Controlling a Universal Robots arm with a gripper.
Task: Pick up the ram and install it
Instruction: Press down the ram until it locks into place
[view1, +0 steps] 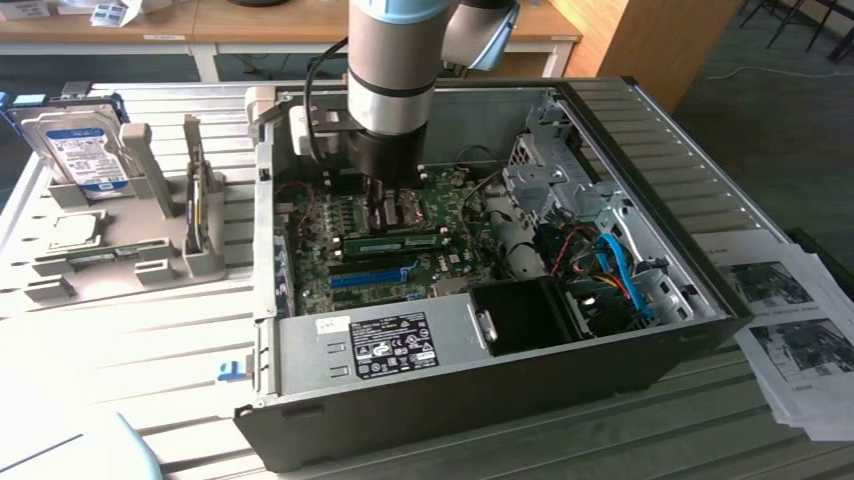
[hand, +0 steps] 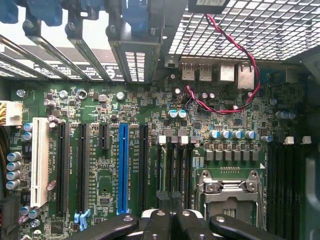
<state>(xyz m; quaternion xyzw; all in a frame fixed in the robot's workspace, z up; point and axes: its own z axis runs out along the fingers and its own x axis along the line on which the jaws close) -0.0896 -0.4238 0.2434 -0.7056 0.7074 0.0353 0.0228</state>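
Observation:
The ram (view1: 394, 241), a narrow green stick with black chips, stands on edge over the motherboard inside the open computer case (view1: 441, 390). It is just beyond the long blue slot (view1: 367, 275). My gripper (view1: 388, 215) reaches straight down into the case, its fingertips meeting the ram's upper edge and shut on it. In the wrist view the gripper (hand: 175, 220) has its black fingers (hand: 158, 222) pressed close together over the black memory slots (hand: 172, 165). These lie between the blue slot (hand: 123, 167) and the processor socket (hand: 230, 192). The ram itself shows as a thin green strip running up from the fingers there.
A silver hard drive (view1: 80, 150) with a blue-white label stands in a grey holder (view1: 147, 265) at the exterior view's left. Case walls, a drive cage (view1: 561, 160) and blue and red cables (view1: 614, 270) crowd the case's right side. Printed papers (view1: 787, 330) lie outside it.

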